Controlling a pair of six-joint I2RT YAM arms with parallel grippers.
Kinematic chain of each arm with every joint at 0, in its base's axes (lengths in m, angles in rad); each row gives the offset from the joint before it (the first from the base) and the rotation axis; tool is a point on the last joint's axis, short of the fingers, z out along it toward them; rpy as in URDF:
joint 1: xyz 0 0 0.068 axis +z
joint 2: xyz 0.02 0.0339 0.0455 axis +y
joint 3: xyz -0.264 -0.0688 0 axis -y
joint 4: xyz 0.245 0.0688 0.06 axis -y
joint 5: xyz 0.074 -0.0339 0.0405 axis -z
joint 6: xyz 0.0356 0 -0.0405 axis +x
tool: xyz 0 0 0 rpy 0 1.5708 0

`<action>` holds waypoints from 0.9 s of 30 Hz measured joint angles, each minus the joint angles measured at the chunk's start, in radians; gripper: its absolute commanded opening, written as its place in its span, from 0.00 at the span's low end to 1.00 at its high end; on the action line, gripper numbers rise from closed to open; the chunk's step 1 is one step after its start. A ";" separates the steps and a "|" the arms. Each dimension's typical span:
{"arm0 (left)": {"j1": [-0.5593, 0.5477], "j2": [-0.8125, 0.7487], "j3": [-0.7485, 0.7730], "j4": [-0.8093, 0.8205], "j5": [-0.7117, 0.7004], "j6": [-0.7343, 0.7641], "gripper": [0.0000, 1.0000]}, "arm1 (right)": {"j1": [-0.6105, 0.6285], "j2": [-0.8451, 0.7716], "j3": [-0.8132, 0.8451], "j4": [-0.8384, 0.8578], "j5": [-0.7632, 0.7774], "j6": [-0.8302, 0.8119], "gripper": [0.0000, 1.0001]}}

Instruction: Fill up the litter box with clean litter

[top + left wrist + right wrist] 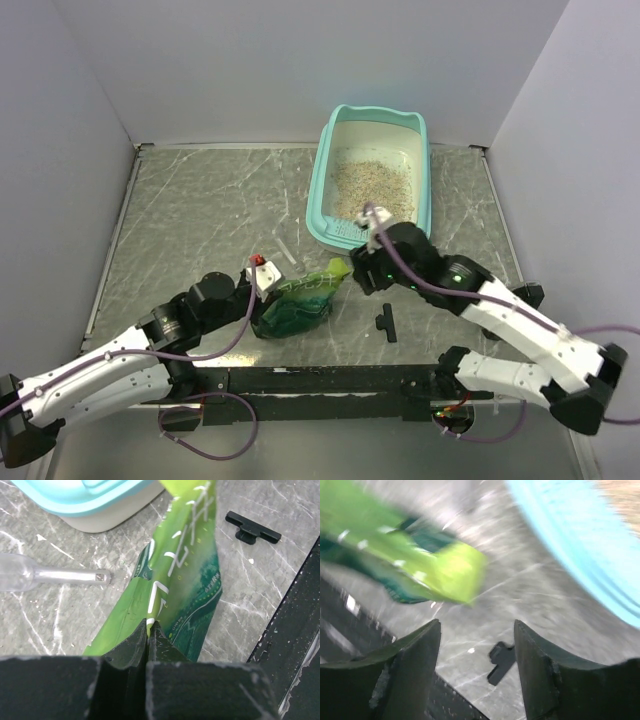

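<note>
Two left fingers [125, 652] pinching green pouch [185, 580] — gripped edge hidden, right view blurred

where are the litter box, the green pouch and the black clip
litter box [332, 232], top view, near teal lip
green pouch [300, 300], top view, its middle
black clip [252, 528], left wrist view, its centre

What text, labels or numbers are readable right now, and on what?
Green pouch: large white stylised characters, creased and cut off, not legible.
Same pouch: a line of small print beside them, too small to read.
Litter box: no markings visible.
</note>
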State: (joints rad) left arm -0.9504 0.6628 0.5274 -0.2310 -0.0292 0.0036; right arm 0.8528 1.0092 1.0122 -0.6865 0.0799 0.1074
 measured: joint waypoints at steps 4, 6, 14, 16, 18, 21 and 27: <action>0.003 -0.020 0.000 -0.015 -0.014 0.000 0.01 | -0.032 -0.138 -0.031 -0.014 0.103 0.109 0.72; 0.003 -0.024 0.000 -0.021 -0.022 -0.003 0.01 | -0.035 -0.166 -0.039 -0.059 0.103 0.151 0.70; 0.003 -0.003 0.000 -0.013 -0.070 -0.035 0.01 | -0.037 -0.043 -0.053 -0.227 0.116 0.324 0.70; 0.003 0.000 0.000 -0.010 -0.084 -0.044 0.02 | -0.037 -0.006 -0.087 -0.238 0.116 0.358 0.69; 0.003 0.002 0.000 -0.008 -0.094 -0.050 0.04 | -0.037 0.028 -0.119 -0.253 0.117 0.393 0.68; 0.003 0.003 0.000 -0.007 -0.106 -0.053 0.05 | -0.029 0.082 -0.143 -0.258 0.124 0.430 0.68; 0.003 -0.003 0.000 -0.008 -0.119 -0.061 0.09 | 0.008 0.201 -0.173 -0.232 0.137 0.481 0.64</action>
State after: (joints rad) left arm -0.9474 0.6601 0.5274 -0.2386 -0.1482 -0.0570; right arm 0.8604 1.2098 0.8394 -0.9184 0.2173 0.5884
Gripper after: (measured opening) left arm 0.069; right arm 0.660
